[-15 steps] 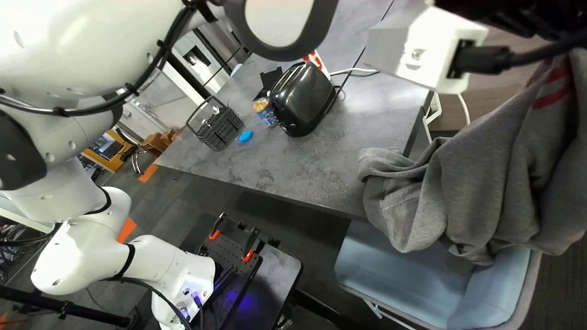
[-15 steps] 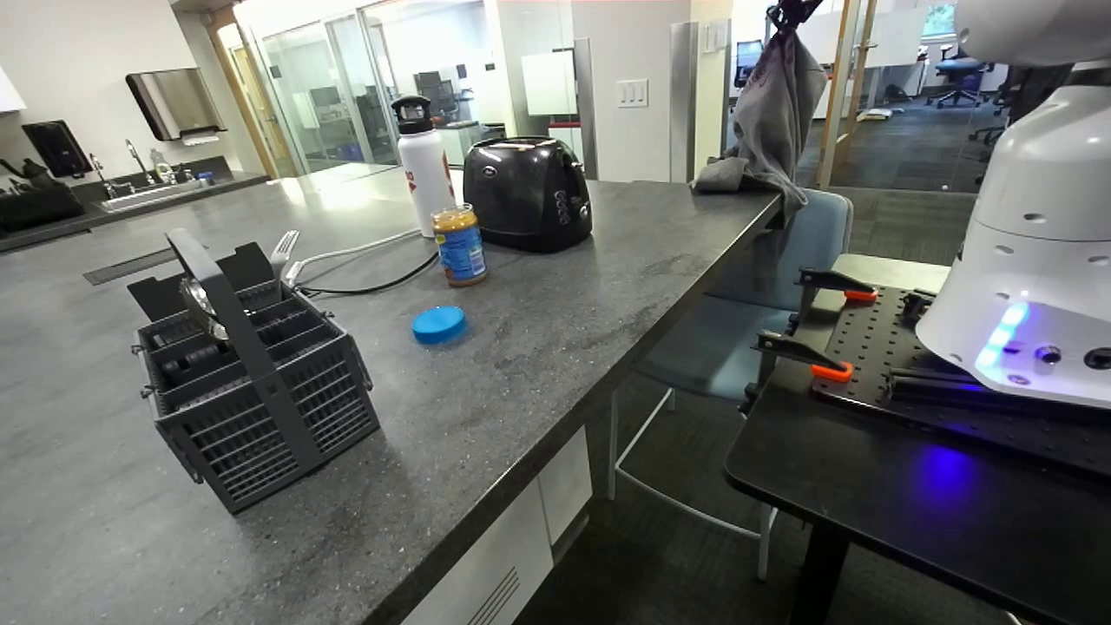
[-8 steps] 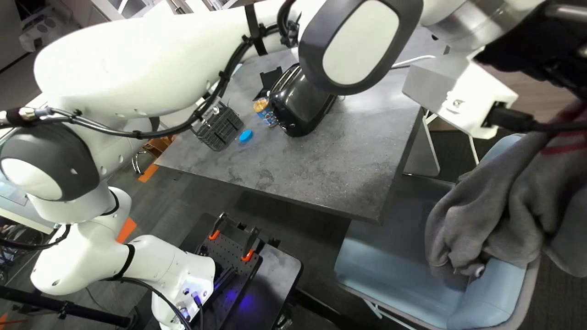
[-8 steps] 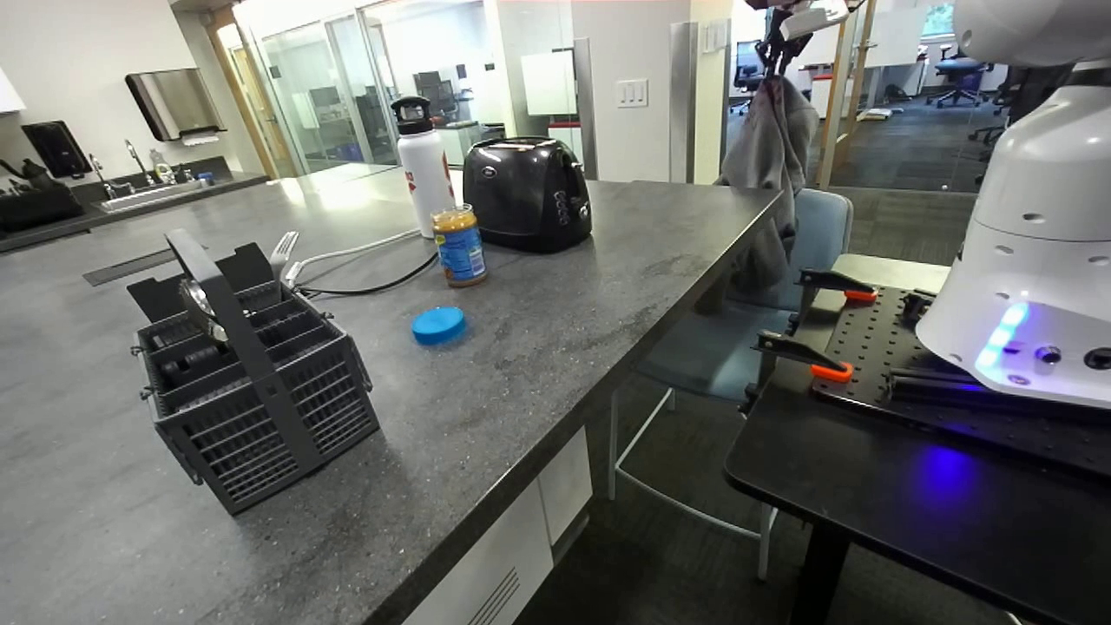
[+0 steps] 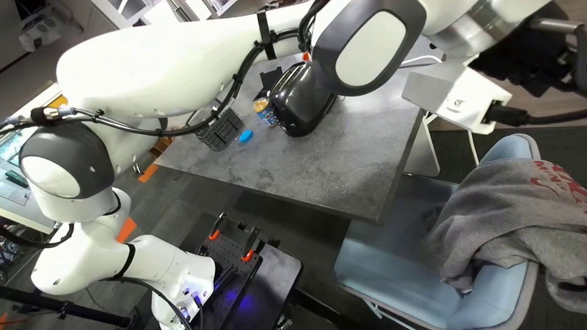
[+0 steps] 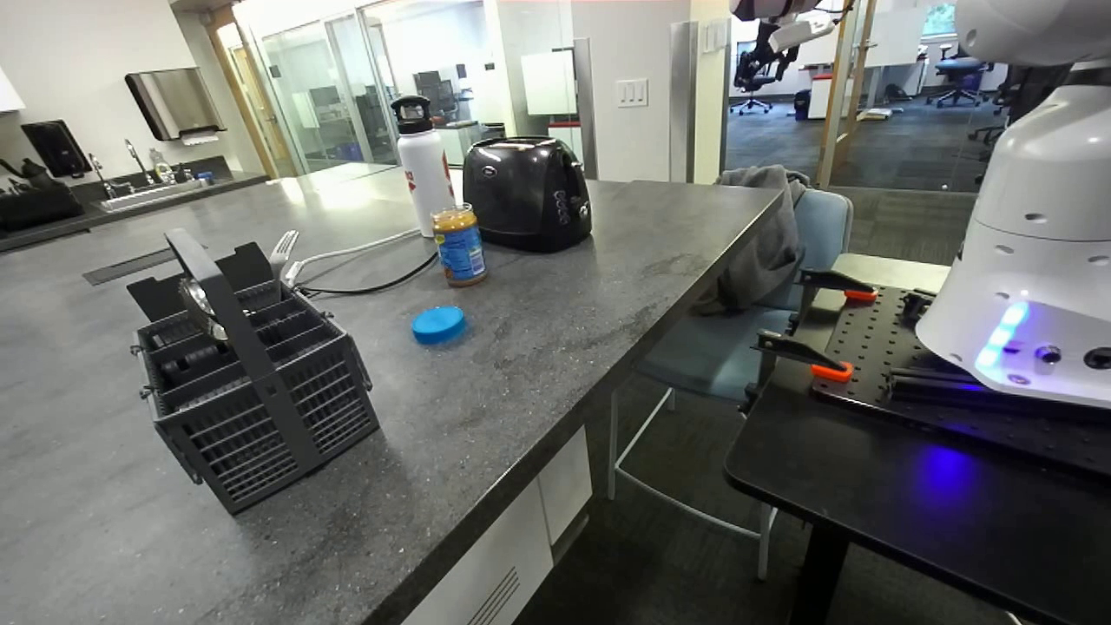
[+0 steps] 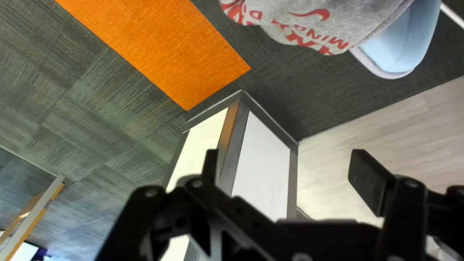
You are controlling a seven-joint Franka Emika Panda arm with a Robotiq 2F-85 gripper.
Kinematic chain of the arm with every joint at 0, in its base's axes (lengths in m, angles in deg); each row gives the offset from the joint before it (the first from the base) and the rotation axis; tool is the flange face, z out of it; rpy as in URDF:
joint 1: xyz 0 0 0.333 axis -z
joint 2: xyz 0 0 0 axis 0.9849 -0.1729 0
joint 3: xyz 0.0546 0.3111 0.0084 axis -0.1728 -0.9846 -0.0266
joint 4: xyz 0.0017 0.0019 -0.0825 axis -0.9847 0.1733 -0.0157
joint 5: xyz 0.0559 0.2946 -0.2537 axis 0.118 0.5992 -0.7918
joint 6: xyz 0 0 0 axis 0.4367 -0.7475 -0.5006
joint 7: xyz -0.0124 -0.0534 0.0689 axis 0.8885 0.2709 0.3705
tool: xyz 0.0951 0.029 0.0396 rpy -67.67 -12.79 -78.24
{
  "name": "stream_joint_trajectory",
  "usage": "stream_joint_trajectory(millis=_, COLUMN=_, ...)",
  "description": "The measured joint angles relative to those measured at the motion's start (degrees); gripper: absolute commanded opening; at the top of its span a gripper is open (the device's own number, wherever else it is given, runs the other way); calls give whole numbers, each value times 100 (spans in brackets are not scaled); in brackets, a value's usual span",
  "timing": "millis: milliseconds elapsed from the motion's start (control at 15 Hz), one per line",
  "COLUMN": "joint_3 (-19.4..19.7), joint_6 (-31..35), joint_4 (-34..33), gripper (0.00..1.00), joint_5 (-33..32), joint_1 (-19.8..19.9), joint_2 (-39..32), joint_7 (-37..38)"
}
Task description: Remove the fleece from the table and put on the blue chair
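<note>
Up near blue chair, noted gripper spread wide, clear of fleece, pinched earlier, now draped over backrest.

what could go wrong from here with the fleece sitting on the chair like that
The fleece might slide off: it is draped over the back of the blue chair, with part hanging past it.

The open gripper is apart from the fleece, but could snag a fold if it dips toward it.

If the arm swings low over the table, it could perhaps tip the jar, which stands uncapped near the toaster.
</note>
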Motion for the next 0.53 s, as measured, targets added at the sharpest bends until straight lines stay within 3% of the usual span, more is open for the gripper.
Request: stream_joint_trajectory(millis=533, joint_3=-371, joint_6=-737, joint_4=1807, gripper=100, joint_5=-79, joint_1=-130, joint_2=1213, joint_7=-1830)
